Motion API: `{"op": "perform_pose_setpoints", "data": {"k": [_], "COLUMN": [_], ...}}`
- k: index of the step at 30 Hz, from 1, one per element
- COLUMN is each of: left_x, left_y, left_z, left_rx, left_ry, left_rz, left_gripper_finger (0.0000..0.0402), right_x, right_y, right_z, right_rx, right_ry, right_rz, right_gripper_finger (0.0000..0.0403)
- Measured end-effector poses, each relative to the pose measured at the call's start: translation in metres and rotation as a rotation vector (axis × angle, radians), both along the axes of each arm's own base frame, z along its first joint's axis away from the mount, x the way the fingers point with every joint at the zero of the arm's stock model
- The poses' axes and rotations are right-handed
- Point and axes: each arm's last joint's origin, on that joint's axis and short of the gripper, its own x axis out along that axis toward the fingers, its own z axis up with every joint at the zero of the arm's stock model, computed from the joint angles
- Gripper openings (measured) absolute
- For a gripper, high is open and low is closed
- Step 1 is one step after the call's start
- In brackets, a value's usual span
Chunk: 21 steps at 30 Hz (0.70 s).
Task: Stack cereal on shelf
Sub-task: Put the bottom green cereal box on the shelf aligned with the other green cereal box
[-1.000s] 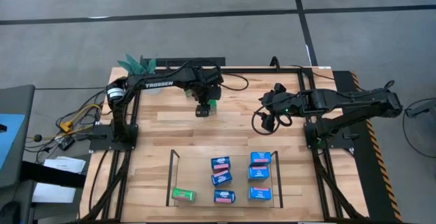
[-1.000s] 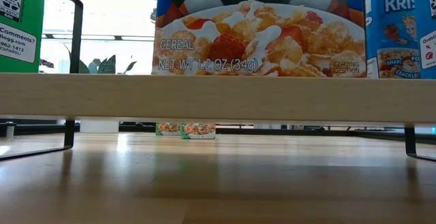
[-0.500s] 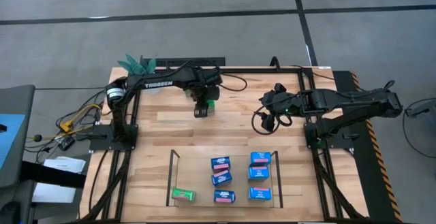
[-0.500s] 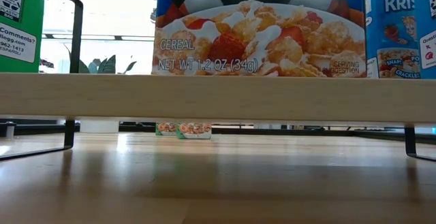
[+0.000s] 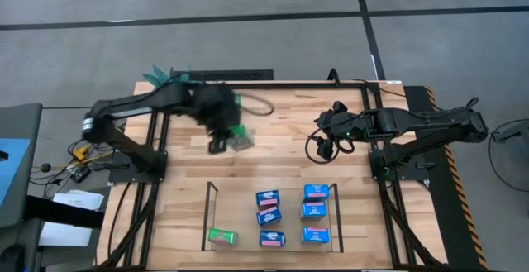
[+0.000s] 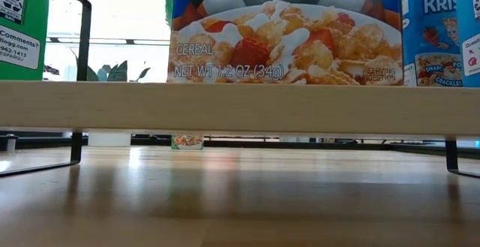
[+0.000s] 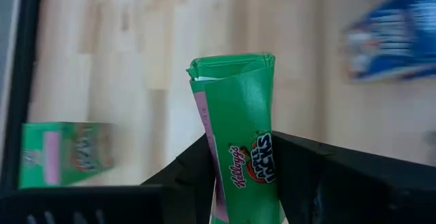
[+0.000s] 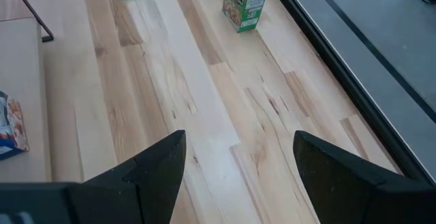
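Note:
My left gripper (image 5: 226,138) hangs over the far left part of the table, shut on a small green cereal box (image 7: 235,108). A second green box (image 8: 244,1) stands upright on its bottom end near the table's far edge, also seen in the low view (image 6: 187,141). The shelf (image 5: 207,216) stands by the near edge and holds several blue boxes (image 5: 267,198) and one green box (image 5: 221,237). My right gripper (image 8: 238,173) waits open above the table's right part, with nothing between its fingers. My left gripper pinches the green box between its two fingers, on two opposite faces of the end nearest the wrist (image 7: 262,176). The fingers slant down and the box reaches out past their tips, its flap end (image 7: 231,64) farthest away. The box is lifted clear of the table.
A potted plant with teal leaves (image 5: 165,79) stands at the far left corner. Black frame rails (image 5: 157,152) run along the table's sides. Bare wood (image 5: 281,160) lies between the arms and the shelf.
My left gripper has risen from the far middle of the table and swung toward the left edge, carrying one green box up with it. In the low view two green boxes stood side by side; now one remains. My right arm has kept still.

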Motion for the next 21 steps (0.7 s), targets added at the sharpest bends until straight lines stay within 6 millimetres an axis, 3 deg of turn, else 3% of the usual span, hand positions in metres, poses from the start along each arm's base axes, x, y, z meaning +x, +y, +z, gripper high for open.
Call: {"op": "perform_pose_setpoints", "data": {"k": [3,7,14,21], "left_x": [-0.018,-0.027,-0.021,-0.019], "left_y": [-0.03,-0.066,-0.12,-0.157], "left_z": [0.018,0.026,0.012,-0.002], "left_rx": [-0.037,-0.048,-0.13,-0.087], "left_ry": [-0.068,-0.117,-0.062,-0.025], "left_rz": [-0.022,0.019,-0.021,-0.043], "left_gripper_finger": [0.0107,0.0106,0.0106,0.0106], "right_x": [0.003,0.008,0.022,0.024], "right_y": [0.0,0.0,0.003,0.004], "right_z": [-0.003,-0.008,-0.024,-0.031], "right_rx": [0.0,-0.001,0.055,0.098], "right_ry": [0.013,0.038,0.112,0.156], "right_rz": [0.001,0.001,0.044,0.051], "right_gripper_finger": [0.0297,0.0297,0.0297,0.0297]}}
